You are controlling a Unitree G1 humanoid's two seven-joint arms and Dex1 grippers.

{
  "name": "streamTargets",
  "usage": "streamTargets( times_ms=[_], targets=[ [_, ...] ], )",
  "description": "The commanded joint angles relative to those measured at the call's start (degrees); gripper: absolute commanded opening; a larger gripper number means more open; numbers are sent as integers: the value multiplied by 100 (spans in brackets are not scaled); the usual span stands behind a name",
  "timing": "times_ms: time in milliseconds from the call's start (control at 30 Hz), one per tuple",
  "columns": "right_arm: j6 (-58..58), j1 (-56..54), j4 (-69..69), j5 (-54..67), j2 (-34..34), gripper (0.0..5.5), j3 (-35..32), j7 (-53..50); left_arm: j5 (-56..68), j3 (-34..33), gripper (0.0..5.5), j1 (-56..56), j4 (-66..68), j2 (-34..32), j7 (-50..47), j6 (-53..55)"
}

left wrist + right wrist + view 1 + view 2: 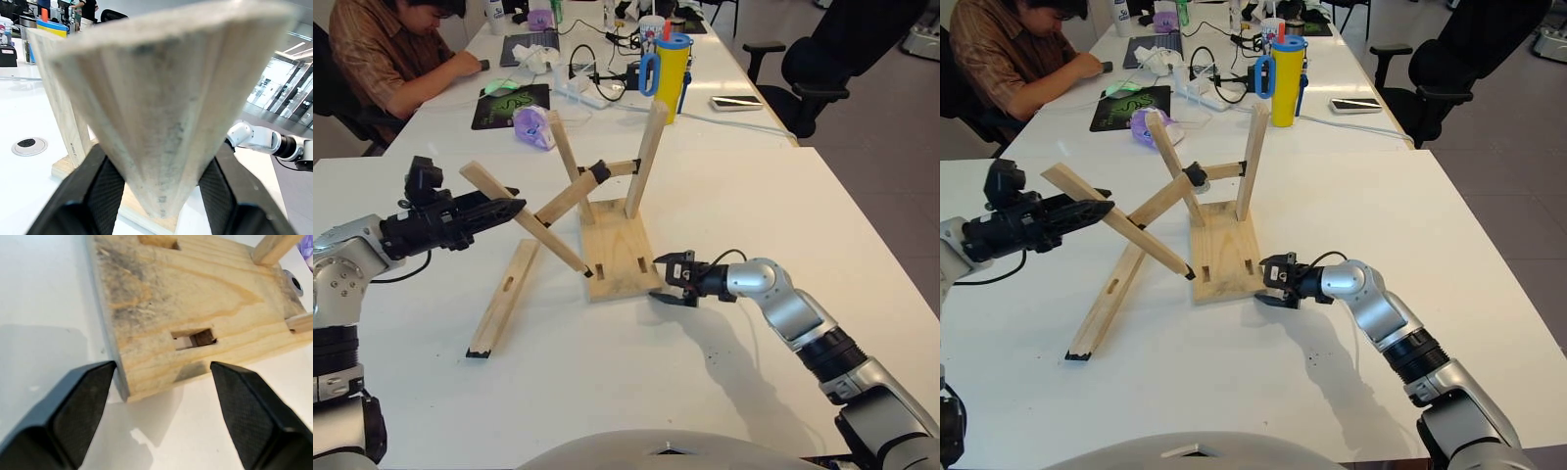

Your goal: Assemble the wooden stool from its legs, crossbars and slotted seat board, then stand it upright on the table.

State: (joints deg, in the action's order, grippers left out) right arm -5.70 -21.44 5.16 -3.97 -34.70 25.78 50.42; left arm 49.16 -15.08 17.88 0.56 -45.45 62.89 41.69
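Left end effector (499, 209) grasps the upper end of a leg (558, 250). Its lower tip hangs above the left edge of the seat board (619, 240). Right end effector (658, 279), released, straddles the board's near corner on the counter (607, 392). Clamp that corner first, then press the leg home.

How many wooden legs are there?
4: an upright leg and a tilted leg rise from the seat board; a slanted leg is in the left gripper; a fourth leg lies on the table.
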Motion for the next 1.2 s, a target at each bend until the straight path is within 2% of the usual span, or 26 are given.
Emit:
streamTargets(
  times_ms=[33, 367, 733, 933, 1200],
  targets=[
    [-67, -126, -24, 111, 92, 361, -160, 196, -279, 161, 206, 90, -91, 159, -14, -316],
    [-285, 107, -116, 58, 451, 361, -94, 200, -789, 724, 206, 545, 83, 431, 199, -689],
    [-535, 266, -128, -105, 620, 361, -3, 118, -1789, 1469, 206, 995, 650, 252, 664, -1241],
    [-942, 392, -241, -78, 668, 361, 72, 122, -2404, 2113, 206, 1223, 217, 45, 875, -1525],
    [-1170, 500, -361, -98, 713, 361, 218, 105, -2728, 2378, 206, 880, -136, 88, 508, -1467]
  ],
)
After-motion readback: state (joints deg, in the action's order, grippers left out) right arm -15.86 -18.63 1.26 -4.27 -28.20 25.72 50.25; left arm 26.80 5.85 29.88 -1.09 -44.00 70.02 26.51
